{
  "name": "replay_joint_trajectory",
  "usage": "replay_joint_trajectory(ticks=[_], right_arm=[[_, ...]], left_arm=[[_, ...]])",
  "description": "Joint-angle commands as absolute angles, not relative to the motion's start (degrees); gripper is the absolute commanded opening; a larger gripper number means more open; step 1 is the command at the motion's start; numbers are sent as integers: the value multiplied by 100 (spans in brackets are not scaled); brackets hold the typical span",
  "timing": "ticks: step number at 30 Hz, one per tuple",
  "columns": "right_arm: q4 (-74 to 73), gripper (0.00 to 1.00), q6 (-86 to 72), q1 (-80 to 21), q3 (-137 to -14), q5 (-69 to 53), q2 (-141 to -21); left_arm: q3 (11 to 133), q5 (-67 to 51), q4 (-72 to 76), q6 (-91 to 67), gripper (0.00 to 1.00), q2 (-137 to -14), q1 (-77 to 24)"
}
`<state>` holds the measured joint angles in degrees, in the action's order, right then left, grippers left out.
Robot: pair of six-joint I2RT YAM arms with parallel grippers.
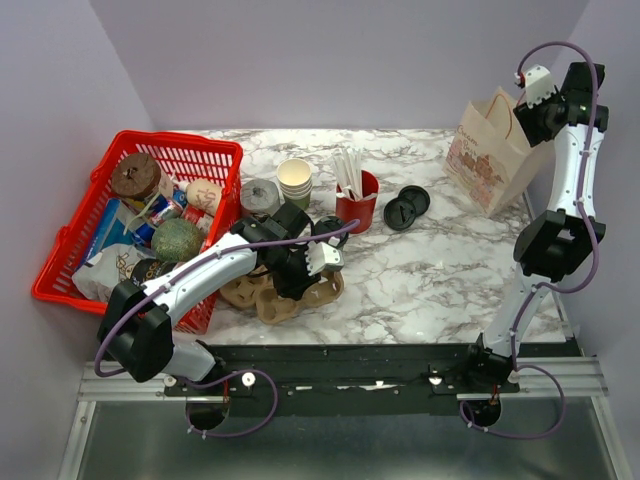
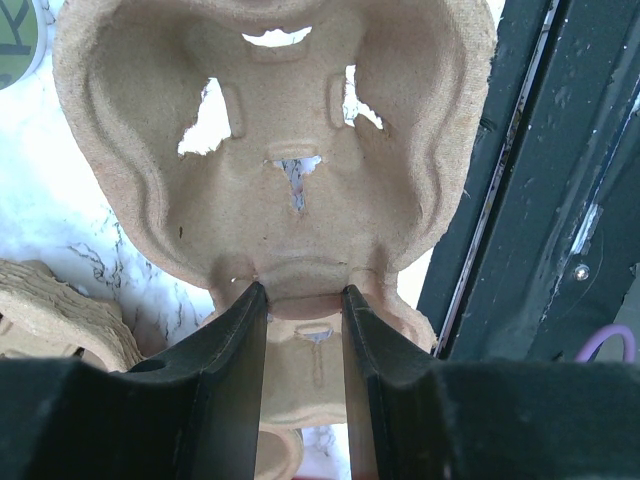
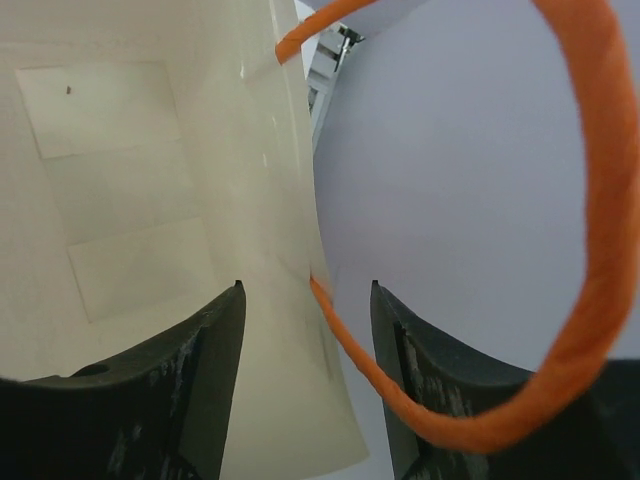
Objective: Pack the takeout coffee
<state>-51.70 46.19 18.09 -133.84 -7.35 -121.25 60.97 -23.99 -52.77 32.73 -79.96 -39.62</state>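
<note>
A brown moulded-pulp cup carrier [image 1: 300, 295] lies on the marble table near the front left. My left gripper [image 1: 298, 268] is down on it. In the left wrist view the fingers [image 2: 240, 330] are closed on a ridge of the carrier [image 2: 290, 190], gripper midpoint [image 2: 303, 292]. The takeout coffee is mostly hidden: a black lid [image 1: 329, 229] shows just behind my left gripper, and an olive-green edge [image 2: 12, 45] shows in the wrist view's corner. My right gripper [image 1: 520, 103] is open at the top of the brown paper bag [image 1: 485, 160], its jaws [image 3: 305, 288] straddling the bag's wall [image 3: 130, 200] and orange handle [image 3: 590, 250].
A red basket [image 1: 190, 150] full of groceries stands at the left. Stacked lidless paper cups [image 1: 295, 180], a red cup of white straws [image 1: 357, 205], a grey roll [image 1: 260, 196] and two loose black lids [image 1: 407, 208] stand mid-table. The black rail runs along the front edge.
</note>
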Motion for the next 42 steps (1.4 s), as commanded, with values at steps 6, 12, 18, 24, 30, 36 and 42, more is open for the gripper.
replay_joint_trajectory(ticks=[6, 12, 18, 24, 30, 36, 42], right_arm=[[-5564, 36, 4825, 1828, -13097, -853, -11796], [-5449, 5, 4852, 1828, -12561, -888, -11312], [-5379, 1, 4808, 1828, -12138, -1098, -10732], [-5739, 1, 4904, 1828, -11744, -1590, -9925], [-5888, 1, 5395, 1714, -10540, -2021, -8852], [-5880, 0, 5748, 1363, -8967, -2259, -7428], [-6003, 0, 5669, 1116, -8193, -2417, -6558]], left_arm=[[6135, -2364, -5265, 3243, 2, -8033, -3990], [6108, -2364, -5212, 3234, 2, -7989, -3999], [6100, -2347, -5194, 3261, 2, -7946, -3999], [6073, -2487, -5265, 3340, 2, -7735, -3990], [6213, -2716, -5379, 3603, 2, -7410, -3999], [6758, -2935, -5432, 3560, 2, -7225, -3990], [7180, -3050, -5283, 3191, 2, -6944, -3990]])
